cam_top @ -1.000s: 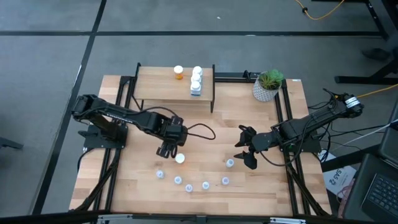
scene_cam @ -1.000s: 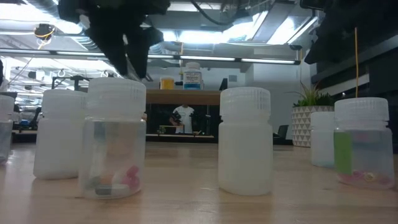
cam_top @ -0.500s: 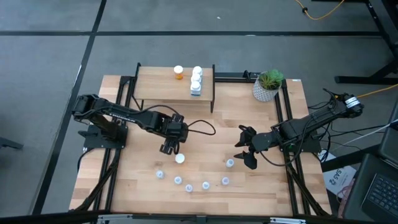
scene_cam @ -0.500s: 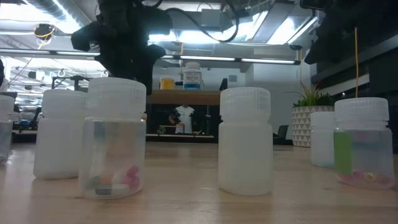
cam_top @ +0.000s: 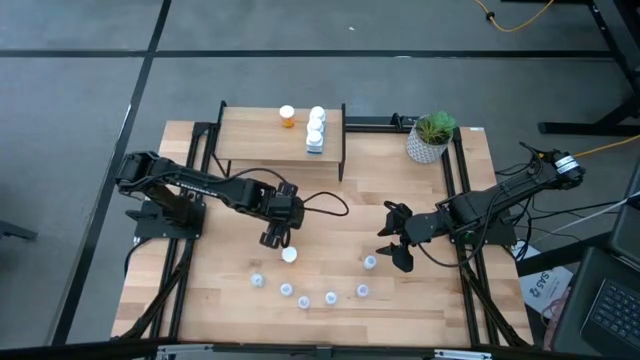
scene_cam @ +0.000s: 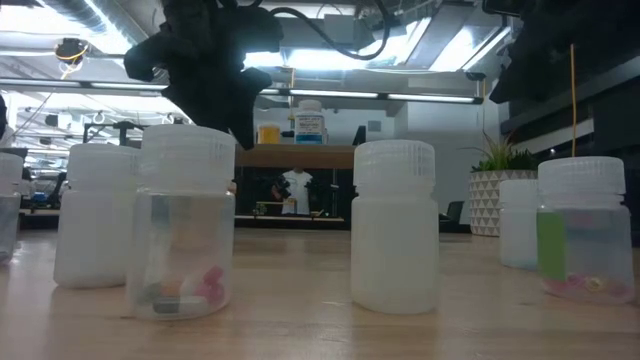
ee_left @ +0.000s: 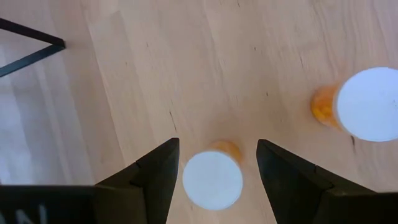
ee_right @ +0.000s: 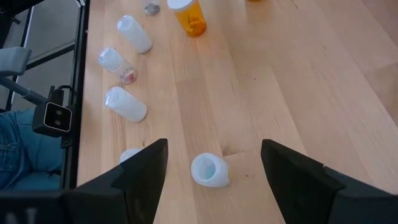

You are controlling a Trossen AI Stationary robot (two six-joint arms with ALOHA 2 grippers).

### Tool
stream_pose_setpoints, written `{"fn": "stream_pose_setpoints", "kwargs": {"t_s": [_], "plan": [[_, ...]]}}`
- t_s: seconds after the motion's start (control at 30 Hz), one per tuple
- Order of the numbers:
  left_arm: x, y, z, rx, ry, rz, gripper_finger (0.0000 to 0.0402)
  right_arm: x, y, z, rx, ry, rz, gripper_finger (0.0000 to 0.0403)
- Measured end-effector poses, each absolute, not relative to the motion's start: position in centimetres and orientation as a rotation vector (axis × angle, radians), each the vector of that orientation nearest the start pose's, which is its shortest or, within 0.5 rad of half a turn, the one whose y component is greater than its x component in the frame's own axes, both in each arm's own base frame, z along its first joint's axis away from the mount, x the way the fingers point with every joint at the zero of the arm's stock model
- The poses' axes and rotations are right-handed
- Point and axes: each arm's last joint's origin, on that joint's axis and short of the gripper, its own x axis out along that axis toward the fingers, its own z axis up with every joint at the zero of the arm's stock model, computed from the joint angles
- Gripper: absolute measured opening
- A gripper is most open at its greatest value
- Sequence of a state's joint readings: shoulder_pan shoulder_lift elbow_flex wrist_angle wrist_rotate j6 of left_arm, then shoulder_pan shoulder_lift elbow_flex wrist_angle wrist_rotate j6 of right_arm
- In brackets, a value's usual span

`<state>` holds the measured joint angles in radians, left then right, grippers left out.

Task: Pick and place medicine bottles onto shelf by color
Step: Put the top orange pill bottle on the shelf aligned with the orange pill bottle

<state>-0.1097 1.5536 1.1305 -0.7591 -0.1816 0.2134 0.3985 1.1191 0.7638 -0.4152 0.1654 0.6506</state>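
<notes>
While poised above an orange bottle [ee_left: 212,178] standing in front of the shelf [cam_top: 260,128], left gripper [ee_left: 211,171] with jaws apart, straddling its white cap, not yet clamped. Pick step, apparently; next: open wider, lower, close, lift to the shelf. Right gripper [cam_top: 397,240] also spread, idle well right of the shelf.

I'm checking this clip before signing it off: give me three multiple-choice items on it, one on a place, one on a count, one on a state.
1. Where does the plant pot stand?
A. on the shelf
B. on the table, right of the shelf
C. on the floor

2. How many orange bottles are on the shelf?
A. one
B. three
C. none

3. How is the left gripper?
A. shut on a white bottle
B. open around an orange bottle
C. open over the shelf

Answers: 1 B, the high view shows it there. 2 A, a single one stands beside the white bottles. 3 B, the left wrist view shows its white cap between spread fingers.
</notes>
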Motion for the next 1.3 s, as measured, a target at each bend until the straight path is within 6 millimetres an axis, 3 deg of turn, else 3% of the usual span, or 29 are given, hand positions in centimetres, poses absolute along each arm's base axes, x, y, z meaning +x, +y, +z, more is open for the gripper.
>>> {"fn": "stream_pose_setpoints", "kwargs": {"t_s": [0.5,0.77,1.3], "plan": [[30.0,-2.7,23.3,0.395,1.164,-0.030,0.0208,20.9,8.3,24.5,0.415,0.778,-0.032,0.0261],[29.9,-3.0,23.3,0.485,1.171,-0.103,0.0208,20.9,8.3,24.5,0.423,0.778,-0.035,0.0261],[29.9,-3.6,23.3,0.428,1.154,-0.143,0.0208,20.9,8.3,24.5,0.424,0.779,-0.036,0.0261]]}}
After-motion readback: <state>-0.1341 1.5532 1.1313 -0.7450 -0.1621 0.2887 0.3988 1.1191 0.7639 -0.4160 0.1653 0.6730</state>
